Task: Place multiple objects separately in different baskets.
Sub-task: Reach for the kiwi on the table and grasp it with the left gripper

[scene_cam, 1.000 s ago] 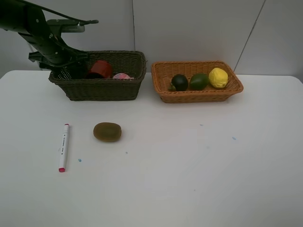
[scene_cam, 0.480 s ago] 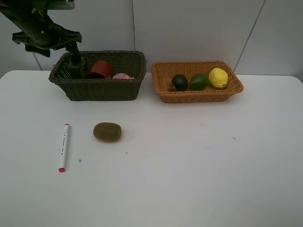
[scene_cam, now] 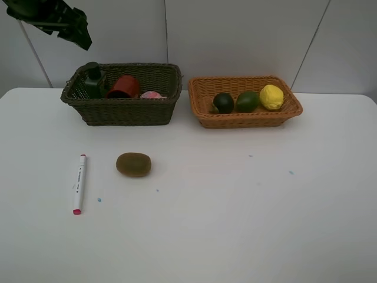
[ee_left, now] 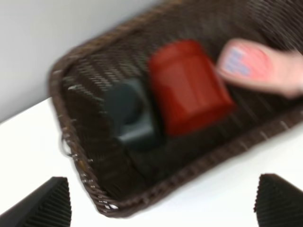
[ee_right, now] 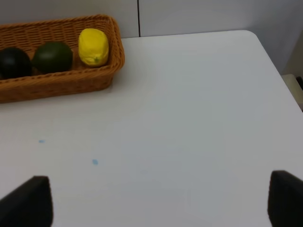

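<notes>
Left gripper lifted clear of dark basket, jaws apart, empty, arm cut off. Beneath it: pump bottle, red cup, pink bottle half-hidden, blurred. Marker, kiwi well away. Right gripper spread, only tips showing; tan basket ahead.

You have two woven baskets to count: one dark olive-brown basket and one light orange-tan basket. The items come to eight, one of each: one red cup, one dark green pump bottle, one pink bottle, one white marker, one brown kiwi, one dark round fruit, one green avocado and one yellow lemon. Grouped by kind, you get two bottles, one cup, one marker and four fruits.
</notes>
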Robot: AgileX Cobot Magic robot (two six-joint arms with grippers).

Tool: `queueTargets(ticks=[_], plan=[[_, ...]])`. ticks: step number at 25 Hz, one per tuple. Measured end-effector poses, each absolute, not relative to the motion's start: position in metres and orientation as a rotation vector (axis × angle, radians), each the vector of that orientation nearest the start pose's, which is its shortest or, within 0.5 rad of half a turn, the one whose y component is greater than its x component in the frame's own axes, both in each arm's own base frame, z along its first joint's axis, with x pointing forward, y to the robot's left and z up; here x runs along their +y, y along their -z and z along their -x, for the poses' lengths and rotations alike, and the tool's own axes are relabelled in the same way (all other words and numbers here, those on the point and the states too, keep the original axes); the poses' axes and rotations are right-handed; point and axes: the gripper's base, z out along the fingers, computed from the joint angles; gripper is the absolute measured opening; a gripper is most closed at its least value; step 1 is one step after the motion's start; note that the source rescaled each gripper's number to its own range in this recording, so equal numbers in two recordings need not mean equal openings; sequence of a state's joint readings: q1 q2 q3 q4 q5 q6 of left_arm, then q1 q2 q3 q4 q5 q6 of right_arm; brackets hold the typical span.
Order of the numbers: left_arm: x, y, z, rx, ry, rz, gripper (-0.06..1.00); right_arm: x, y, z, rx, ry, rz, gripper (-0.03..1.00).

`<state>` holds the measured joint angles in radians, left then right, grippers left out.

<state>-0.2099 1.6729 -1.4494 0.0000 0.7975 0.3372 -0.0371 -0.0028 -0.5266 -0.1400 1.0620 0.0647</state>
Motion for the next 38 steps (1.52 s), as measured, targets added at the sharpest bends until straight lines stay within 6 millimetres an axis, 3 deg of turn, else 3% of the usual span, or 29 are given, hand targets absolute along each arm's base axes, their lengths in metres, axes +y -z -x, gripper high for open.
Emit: queueTargets(ticks=[9, 20, 23, 30, 38], plan=[[-0.121, -0.312, -0.319, 2.337, 0.025, -1.525, 1.00, -0.011, -0.285, 0.009, 2.009, 0.149, -0.111, 0.99], [-0.158, -0.304, -0.297, 2.191, 0.064, -1.868, 1.00, -0.011, -0.285, 0.009, 2.009, 0.149, -0.111, 0.99], [-0.166, -0.286, -0.295, 2.190, 0.074, -1.954, 1.00, -0.011, -0.285, 0.009, 2.009, 0.149, -0.111, 0.99], [-0.170, -0.222, -0.302, 2.280, 0.101, -2.073, 1.00, -0.011, -0.285, 0.009, 2.009, 0.149, -0.111, 0.99], [-0.178, -0.175, -0.317, 2.245, 0.085, -2.170, 1.00, -0.011, -0.285, 0.009, 2.009, 0.149, -0.111, 0.99]])
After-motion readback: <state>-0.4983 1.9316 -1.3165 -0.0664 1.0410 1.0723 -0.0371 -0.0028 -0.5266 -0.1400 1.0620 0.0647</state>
